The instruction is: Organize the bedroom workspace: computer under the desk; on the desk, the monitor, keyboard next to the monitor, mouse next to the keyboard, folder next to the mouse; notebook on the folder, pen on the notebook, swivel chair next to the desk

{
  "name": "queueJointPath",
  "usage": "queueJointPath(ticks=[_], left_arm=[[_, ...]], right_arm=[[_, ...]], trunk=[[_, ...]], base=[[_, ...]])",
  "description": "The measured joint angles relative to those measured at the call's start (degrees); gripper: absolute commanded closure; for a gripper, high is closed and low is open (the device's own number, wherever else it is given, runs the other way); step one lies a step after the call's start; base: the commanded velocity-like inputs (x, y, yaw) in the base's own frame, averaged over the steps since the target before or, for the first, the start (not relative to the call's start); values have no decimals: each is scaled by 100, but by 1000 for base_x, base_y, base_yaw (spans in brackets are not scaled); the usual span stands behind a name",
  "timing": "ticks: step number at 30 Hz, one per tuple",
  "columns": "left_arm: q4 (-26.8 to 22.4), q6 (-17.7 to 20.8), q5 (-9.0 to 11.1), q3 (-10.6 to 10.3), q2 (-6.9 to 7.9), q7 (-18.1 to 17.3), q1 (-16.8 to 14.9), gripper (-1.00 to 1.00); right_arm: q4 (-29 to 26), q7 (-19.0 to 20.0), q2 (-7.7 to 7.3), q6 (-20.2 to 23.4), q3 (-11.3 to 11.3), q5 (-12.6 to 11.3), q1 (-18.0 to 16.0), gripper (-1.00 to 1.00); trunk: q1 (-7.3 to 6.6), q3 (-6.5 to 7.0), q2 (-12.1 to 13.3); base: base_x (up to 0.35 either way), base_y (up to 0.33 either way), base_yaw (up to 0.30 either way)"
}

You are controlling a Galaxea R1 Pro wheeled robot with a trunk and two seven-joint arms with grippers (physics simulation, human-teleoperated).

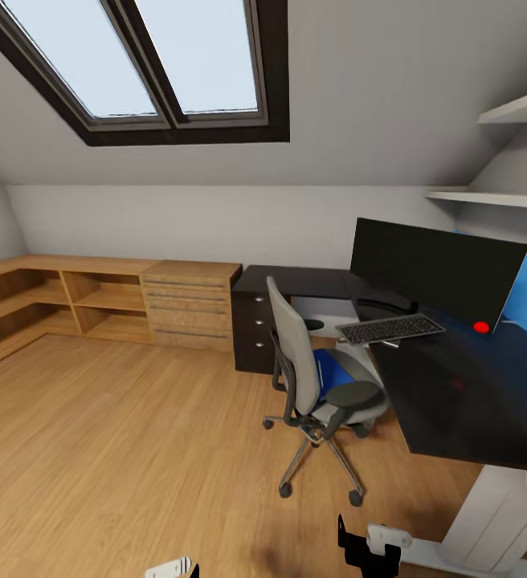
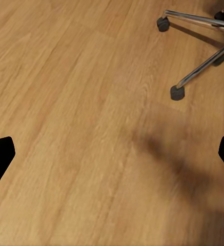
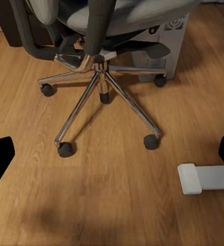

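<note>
The bright blue folder lies flat on the seat of the swivel chair, partly hidden behind the grey backrest, so how its long side runs cannot be told. The chair stands on the wooden floor just beside the desk, its seat turned toward the desk's edge and its back toward the open room; one black armrest sits close under the black top. In the right wrist view the chrome star base spreads its legs over the planks, each ending in a dark caster, and behind it stands the light grey computer, under the desk. On the desk the keyboard lies with its long axis running along the front of the monitor, slightly tilted, one end reaching past the desk edge toward the chair. The wide black monitor stands upright, screen facing the chair, a red dot at its lower corner. Black drawers with silver knobs close the desk's far end, beside low wooden shelving. A white desk foot lies on the floor. The left gripper hangs over bare floor near two casters, fingers spread wide apart and holding nothing; the right gripper is likewise spread and holding nothing
</note>
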Motion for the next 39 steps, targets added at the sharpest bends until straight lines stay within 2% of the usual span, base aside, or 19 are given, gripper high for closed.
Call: queueJointPath(ticks=[39], left_arm=[[-23, 19, 9, -4, 9, 8, 0, -100]], right_arm=[[-23, -18, -5, 23, -15, -1, 0, -100]], trunk=[[857, -700, -1565]], base=[[0, 0, 0]])
